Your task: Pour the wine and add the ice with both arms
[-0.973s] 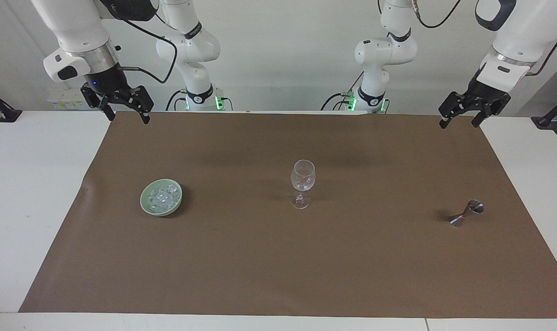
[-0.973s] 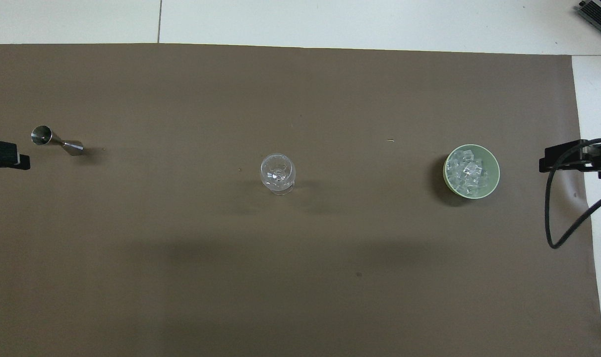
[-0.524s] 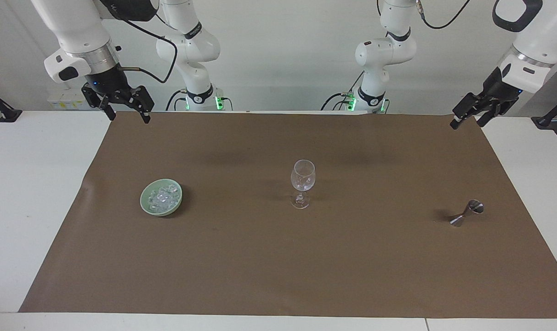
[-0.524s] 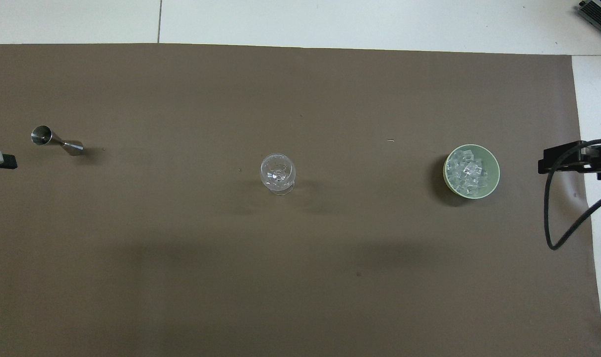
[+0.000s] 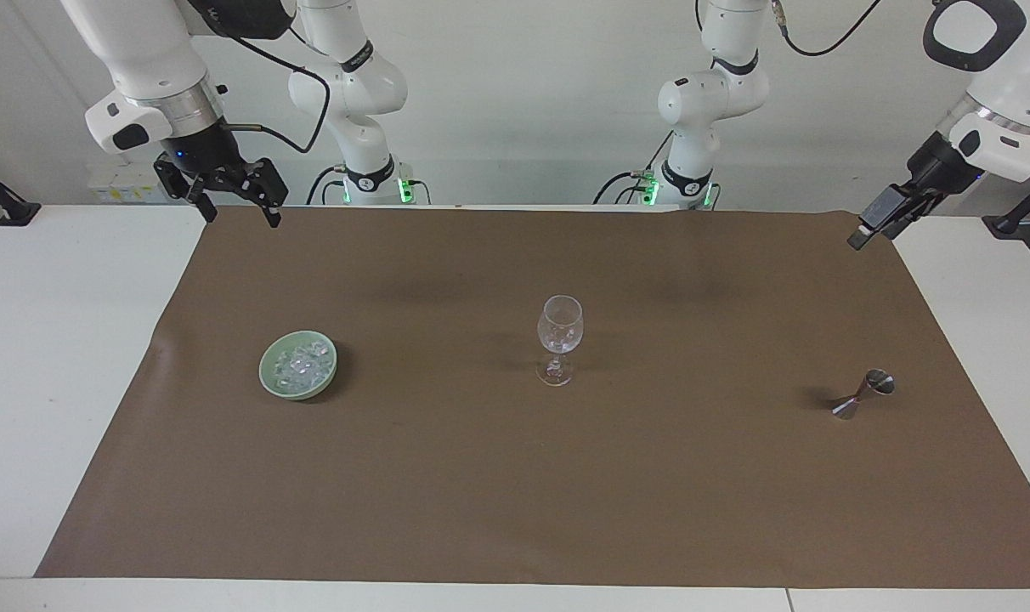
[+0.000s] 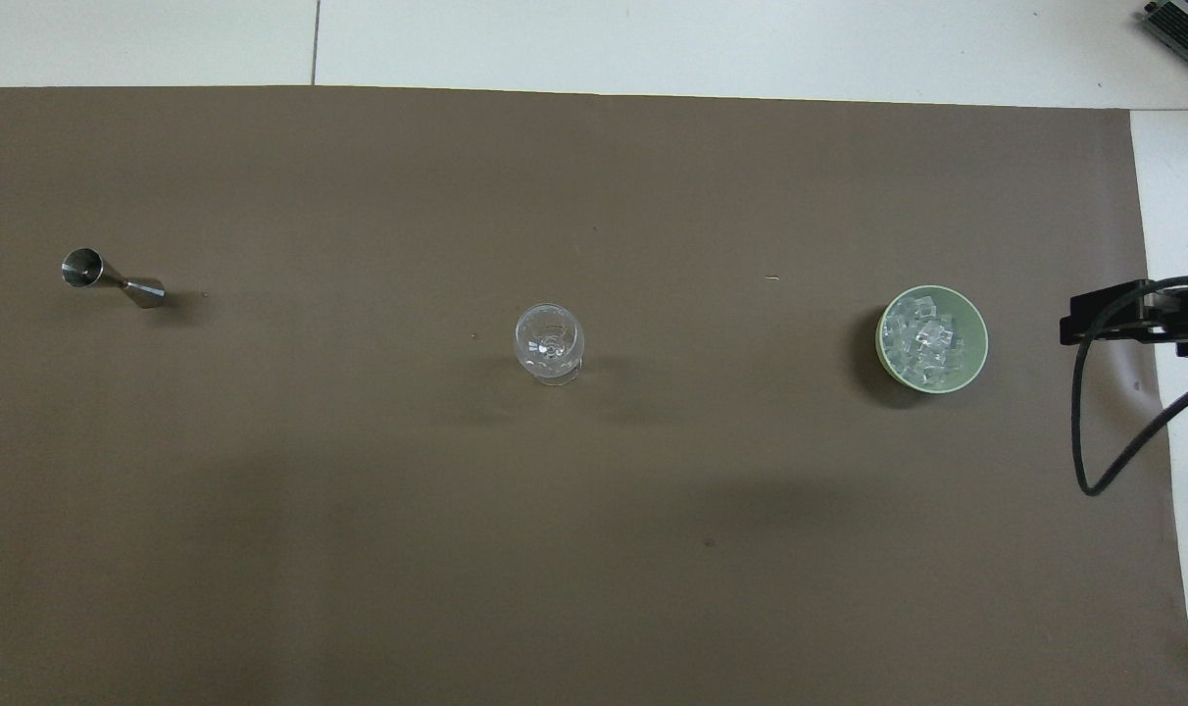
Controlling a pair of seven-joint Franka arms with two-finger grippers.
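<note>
A clear stemmed glass stands upright at the middle of the brown mat; it also shows in the overhead view. The ice lies piled in a green bowl toward the right arm's end; ice and bowl show from above too. A steel jigger stands upright toward the left arm's end. My right gripper hangs open and empty over the mat's corner by its base. My left gripper is raised over the mat's edge at the left arm's end, turned edge-on.
The brown mat covers most of the white table. A black cable loops down from the right wrist over the mat's edge, beside the bowl. Both arm bases stand at the table's robot edge.
The left arm has swung outward toward its end of the table, its wrist turning edge-on; only a sliver of it remains in the overhead view. The right gripper has barely shifted.
</note>
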